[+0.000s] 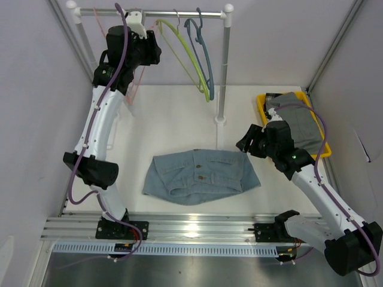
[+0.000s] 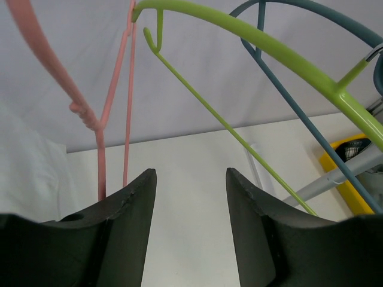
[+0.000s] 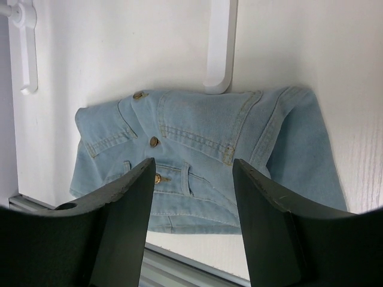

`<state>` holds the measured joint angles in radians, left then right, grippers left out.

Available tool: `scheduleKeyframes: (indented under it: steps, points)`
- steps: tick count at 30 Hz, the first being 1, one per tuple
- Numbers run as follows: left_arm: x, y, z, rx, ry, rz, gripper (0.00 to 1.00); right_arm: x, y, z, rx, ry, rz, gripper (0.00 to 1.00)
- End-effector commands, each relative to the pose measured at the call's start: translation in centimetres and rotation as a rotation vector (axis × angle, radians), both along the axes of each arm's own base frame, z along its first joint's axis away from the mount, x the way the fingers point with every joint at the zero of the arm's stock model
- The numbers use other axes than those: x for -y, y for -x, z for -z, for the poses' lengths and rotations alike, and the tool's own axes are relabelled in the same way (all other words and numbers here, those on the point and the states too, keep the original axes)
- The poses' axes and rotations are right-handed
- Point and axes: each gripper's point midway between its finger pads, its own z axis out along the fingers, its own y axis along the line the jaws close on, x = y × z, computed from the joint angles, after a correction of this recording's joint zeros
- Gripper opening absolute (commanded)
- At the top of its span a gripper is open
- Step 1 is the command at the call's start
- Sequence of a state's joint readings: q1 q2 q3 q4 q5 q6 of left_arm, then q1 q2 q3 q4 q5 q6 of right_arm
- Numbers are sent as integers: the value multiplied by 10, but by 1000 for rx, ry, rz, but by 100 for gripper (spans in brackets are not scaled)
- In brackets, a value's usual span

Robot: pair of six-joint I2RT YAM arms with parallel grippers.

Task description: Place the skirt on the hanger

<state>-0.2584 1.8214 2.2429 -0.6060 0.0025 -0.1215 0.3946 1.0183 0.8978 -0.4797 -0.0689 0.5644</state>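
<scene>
A light-blue denim skirt lies flat on the white table, waistband and brass buttons up; the right wrist view shows the skirt too. Three hangers hang on the rail at the back: pink hanger, green hanger, blue hanger. My left gripper is raised beside the rail, open and empty, with the pink hanger just left of its fingers and the green hanger to the right. My right gripper hovers at the skirt's right edge, open, holding nothing.
The rack's upright post stands on a white foot behind the skirt. A yellow tray with a grey garment sits at the back right. An aluminium rail runs along the near table edge.
</scene>
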Motion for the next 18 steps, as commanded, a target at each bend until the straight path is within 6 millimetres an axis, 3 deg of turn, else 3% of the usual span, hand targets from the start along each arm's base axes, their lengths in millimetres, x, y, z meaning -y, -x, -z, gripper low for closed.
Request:
scheduleKeyframes:
  steps: [1,8,13,18]
  points:
    - [-13,10,-41,103,2,-34,54,-4,-8,-21,72,-19,-19,60]
    - [-2,32,-55,147,13,61,55,-4,-5,-17,66,-28,-22,60]
    - [-2,60,-80,218,22,101,56,-4,-4,-16,63,-32,-19,60]
    - [-3,79,-92,249,30,125,57,-4,-4,-14,57,-33,-19,60]
